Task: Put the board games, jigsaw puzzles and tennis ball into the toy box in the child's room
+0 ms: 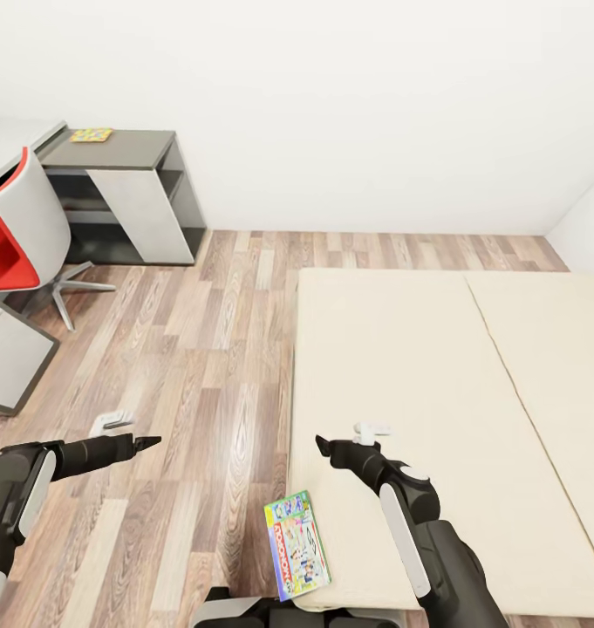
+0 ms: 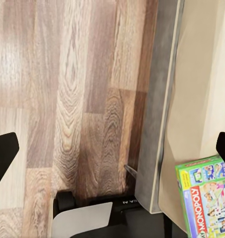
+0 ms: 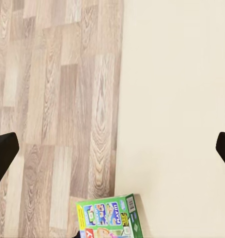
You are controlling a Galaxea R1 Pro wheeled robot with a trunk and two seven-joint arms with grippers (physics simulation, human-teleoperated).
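The Monopoly board game point(image 1: 297, 545) lies flat at the near left corner of the bed point(image 1: 436, 384), its left edge jutting slightly past the mattress over the wood-plank floor point(image 1: 201, 366). It shows again in the left wrist view point(image 2: 205, 196) and in the right wrist view point(image 3: 108, 217). It looks like a thin, stiff cardboard box, probably light, with a glossy printed face that could slip. The overhanging long edge seems the best place to pinch, 1 finger above and 1 below, since the soft mattress gives little room to get under the other sides.

The left gripper point(image 1: 144, 443) hangs over the floor, left of the bed and apart from the box; its fingers point(image 2: 4, 151) stand wide apart and hold nothing. The right gripper point(image 1: 324, 447) hovers over the bed's left margin, just beyond the box, its fingers point(image 3: 4, 148) likewise spread and empty.

At the far left stands the desk point(image 1: 113, 148), with a jigsaw puzzle point(image 1: 91, 134) on its lower dark section and a red-and-grey chair point(image 1: 22, 227) in front. The floor between bed and desk is open, giving room to turn. The hazards I would watch are the bed's grey frame edge point(image 2: 154, 124) beneath the box and the robot's own base, close under the near corner.
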